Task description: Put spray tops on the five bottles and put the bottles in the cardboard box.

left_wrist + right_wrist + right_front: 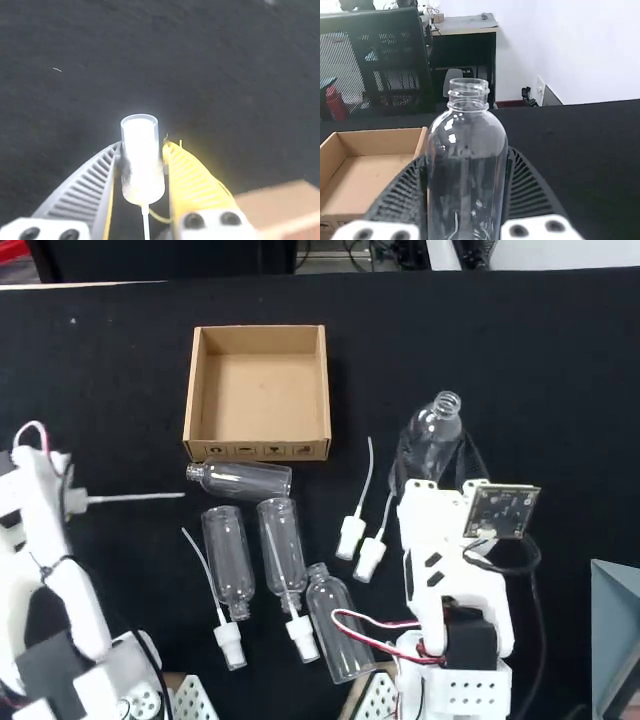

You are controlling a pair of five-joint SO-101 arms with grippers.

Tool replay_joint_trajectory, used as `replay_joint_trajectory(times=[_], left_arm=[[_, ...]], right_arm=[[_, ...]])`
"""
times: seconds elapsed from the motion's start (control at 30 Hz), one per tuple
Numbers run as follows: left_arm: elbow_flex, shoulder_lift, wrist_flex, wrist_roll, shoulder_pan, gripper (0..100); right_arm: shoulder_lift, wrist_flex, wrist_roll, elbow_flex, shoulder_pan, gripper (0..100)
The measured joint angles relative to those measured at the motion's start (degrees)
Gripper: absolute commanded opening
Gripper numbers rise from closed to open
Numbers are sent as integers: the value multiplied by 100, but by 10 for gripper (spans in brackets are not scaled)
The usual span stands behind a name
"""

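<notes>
Black cloth tabletop [560,360] carries everything. Well left of the open brown cardboard box [257,449], toward the arm bases, the left gripper [142,150] is clamped on a white plastic spray top [142,160]. Its thin dip tube [135,498] points roughly at the box's front-left corner. Just in front of the box's front wall, one clear plastic bottle [240,478] lies on its side, parallel w/ that wall. Farther in front of the box, three more clear bottles [282,545] lie side by side, w/ two loose white spray tops [228,635] near the necks of two of them. Off the box's front-right corner lie another pair of spray tops [350,535], tubes pointing back toward the box. Right of that same corner, the right gripper [466,155] grips an upright clear bottle [465,165] around its body, neck open upward.
</notes>
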Motion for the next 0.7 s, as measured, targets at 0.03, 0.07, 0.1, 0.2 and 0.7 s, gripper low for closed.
replay_joint_trajectory(times=[0.03,0.07,0.1,0.2,0.7], left_arm=[[0,-141,0,0,123,29],[0,-290,0,0,255,29],[0,-440,0,0,360,29],[9,-844,-97,0,615,29],[9,-2048,-360,26,1257,28]], right_arm=[[0,0,18,0,0,15],[0,0,35,26,0,15],[0,0,53,70,0,15],[0,0,62,105,0,15],[0,0,62,105,0,13]])
